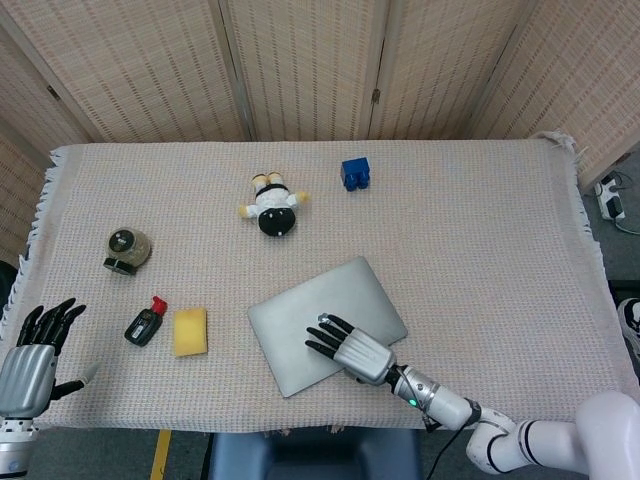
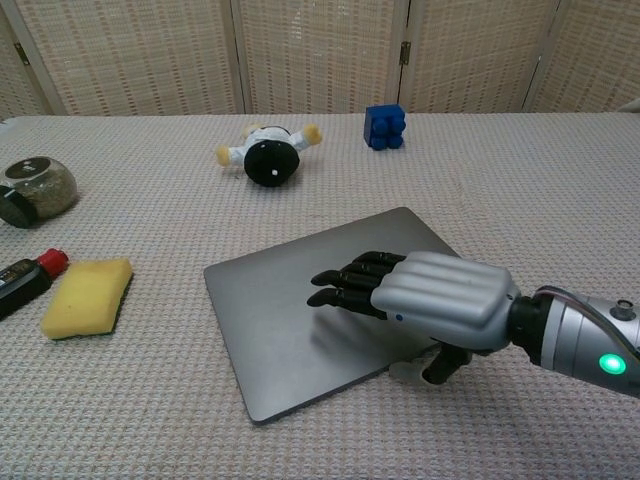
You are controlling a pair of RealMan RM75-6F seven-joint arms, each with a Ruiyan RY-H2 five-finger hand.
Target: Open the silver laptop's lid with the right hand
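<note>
In the head view, the flat silver metal laptop (image 1: 320, 322) lay shut on the woven beige table cloth (image 1: 480, 230), near the front edge & a bit right of the middle, turned at a slant so its long side ran from low-left up to the right. The silver & black right hand (image 1: 352, 350) lay palm down over the laptop's near right part, dark fingers (image 1: 325, 336) stretched flat & a bit apart toward the lid's middle, holding nothing. The lid edge to lift was right under & beside that hand, so the right hand was by far the nearer one. The silver left hand (image 1: 30, 362) sat far off at the table's left front corner, fingers spread, holding nothing. A yellow sponge block (image 1: 190, 331) & a small black thing w/ a red cap (image 1: 145, 323) lay left of the laptop, well apart. In the chest view, the right hand (image 2: 420, 300) hovered low over or rested on the lid; I could not tell if it touched. Its thumb (image 2: 436, 366) hung down past the laptop's near right edge, which seems the spot to hook & lift. A black & white stuffed toy (image 2: 268, 153), a blue block (image 2: 384, 126) & a round glass jar (image 2: 35, 188) sat farther back. Nothing stood in the lid's way.
</note>
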